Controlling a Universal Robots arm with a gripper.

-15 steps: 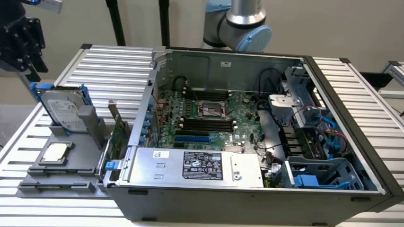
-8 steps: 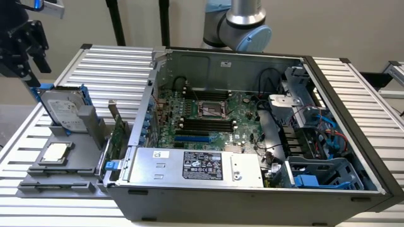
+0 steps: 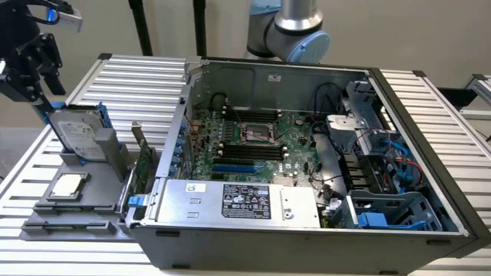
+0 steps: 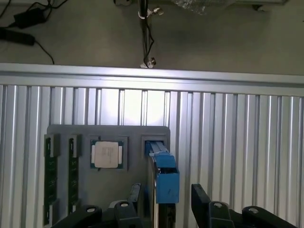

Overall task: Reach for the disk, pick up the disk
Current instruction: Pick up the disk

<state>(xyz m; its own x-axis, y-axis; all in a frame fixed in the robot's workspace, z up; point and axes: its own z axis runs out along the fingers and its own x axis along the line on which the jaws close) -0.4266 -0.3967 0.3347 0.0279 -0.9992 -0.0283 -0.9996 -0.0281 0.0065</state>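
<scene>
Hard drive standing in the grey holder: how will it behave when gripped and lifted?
Likely rigid: the disk is a metal body in a blue frame. Probably heavy for its size, so expect slip on the smooth faces. Standing on edge in the grey holder, it may tip or bind if pulled off-vertical.

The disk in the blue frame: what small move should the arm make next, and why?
Probably lower straight down a little. The gripper hangs above the upright disk, apart from it, with its jaws open and lined up either side of its blue frame, so descending should bring the disk between them.
</scene>
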